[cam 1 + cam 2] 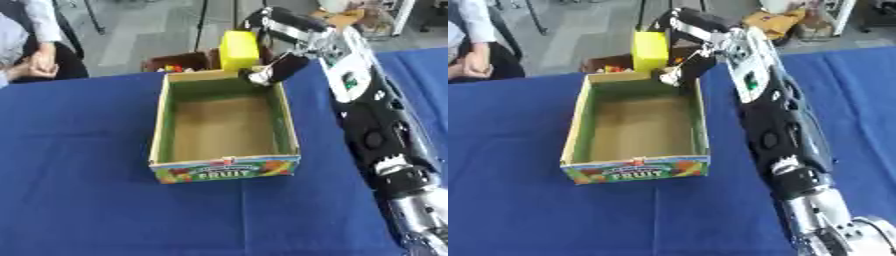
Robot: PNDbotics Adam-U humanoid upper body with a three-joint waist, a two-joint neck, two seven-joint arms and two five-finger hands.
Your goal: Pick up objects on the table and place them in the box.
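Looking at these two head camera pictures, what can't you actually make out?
- How the right hand holds the yellow block: its fingers are blurred in both views.
- The box's inner near wall: hidden by its own front panel.
- The second box behind: its contents are only coloured specks.
- The left hand: in neither view.

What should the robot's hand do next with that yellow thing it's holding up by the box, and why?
Probably bring it a little nearer and lower, over the middle of the box, then let go. The right hand holds the yellow block above the box's far edge, not yet over the bare brown floor, so dropping it now might miss.
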